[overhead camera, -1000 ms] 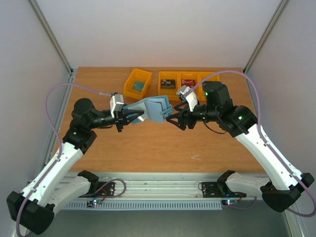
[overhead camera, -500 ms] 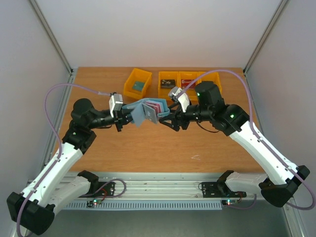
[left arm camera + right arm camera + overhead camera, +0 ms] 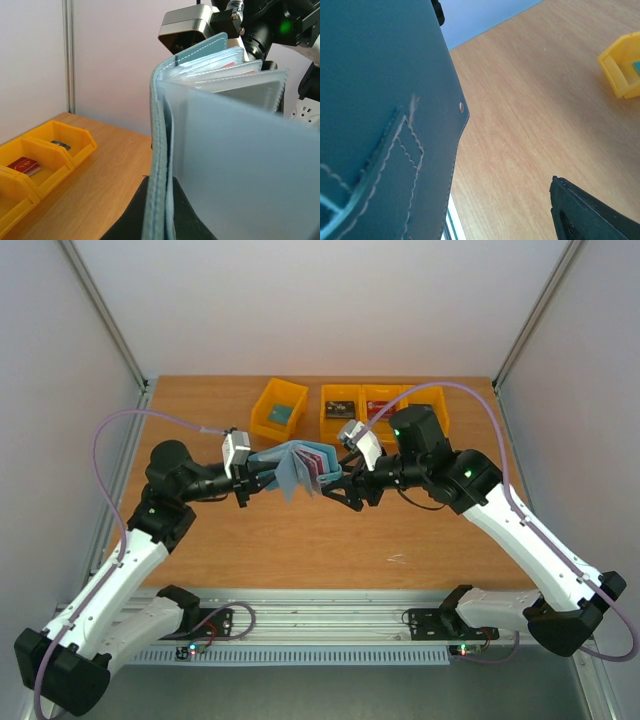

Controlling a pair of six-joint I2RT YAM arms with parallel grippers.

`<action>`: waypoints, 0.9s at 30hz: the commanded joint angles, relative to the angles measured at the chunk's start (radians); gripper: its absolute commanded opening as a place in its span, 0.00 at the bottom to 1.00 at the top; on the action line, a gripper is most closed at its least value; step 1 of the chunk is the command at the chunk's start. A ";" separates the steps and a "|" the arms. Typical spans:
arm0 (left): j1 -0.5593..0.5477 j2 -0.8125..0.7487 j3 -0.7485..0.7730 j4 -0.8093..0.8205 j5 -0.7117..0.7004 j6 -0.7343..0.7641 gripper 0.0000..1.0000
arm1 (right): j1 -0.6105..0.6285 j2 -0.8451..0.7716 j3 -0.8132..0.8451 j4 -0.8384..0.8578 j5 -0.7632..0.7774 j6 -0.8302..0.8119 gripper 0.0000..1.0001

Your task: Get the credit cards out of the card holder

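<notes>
My left gripper (image 3: 262,480) is shut on the spine edge of the slate-blue card holder (image 3: 292,468) and holds it above the table, pockets fanned open toward the right arm. A red-pink card (image 3: 320,459) shows in one pocket. In the left wrist view the holder (image 3: 210,150) fills the centre and right of the frame, clamped between my dark fingers (image 3: 127,220), with a red card edge (image 3: 229,65) in a clear pocket. My right gripper (image 3: 340,488) is open beside the holder's free edge. In the right wrist view the holder's outer cover (image 3: 380,100) fills the left; only one finger (image 3: 592,212) shows.
Several yellow bins stand along the back of the table (image 3: 300,530): one (image 3: 262,420) holds a teal card (image 3: 283,414), another a dark card (image 3: 340,409), a third a red card (image 3: 380,407). The bins also show in the left wrist view (image 3: 75,150).
My right gripper has moved left, up to the holder's free edge. The holder's pockets now fan open and a red-pink card shows.
</notes>
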 commanded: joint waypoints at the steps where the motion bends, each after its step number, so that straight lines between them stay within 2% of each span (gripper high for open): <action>1: -0.003 -0.016 -0.006 0.066 0.016 -0.015 0.00 | 0.006 0.018 0.073 -0.116 0.019 -0.036 0.76; 4: -0.003 -0.015 -0.007 0.066 0.015 -0.015 0.00 | 0.006 0.036 0.080 -0.137 -0.007 -0.037 0.76; 9: -0.003 -0.013 -0.006 0.064 0.016 -0.014 0.00 | 0.011 0.032 0.077 -0.068 -0.091 -0.018 0.77; 16: -0.003 -0.013 -0.007 0.059 0.014 -0.009 0.00 | 0.037 0.027 0.071 -0.032 -0.055 -0.006 0.79; 21: -0.003 -0.011 -0.009 0.057 0.011 -0.004 0.00 | 0.070 0.015 0.062 -0.018 -0.056 -0.008 0.84; 23: -0.004 -0.011 -0.008 0.057 0.008 -0.002 0.00 | 0.082 0.007 0.054 -0.010 -0.033 -0.008 0.87; 27: -0.003 -0.009 -0.011 0.057 0.007 -0.003 0.00 | 0.107 0.001 0.044 0.016 0.025 0.003 0.87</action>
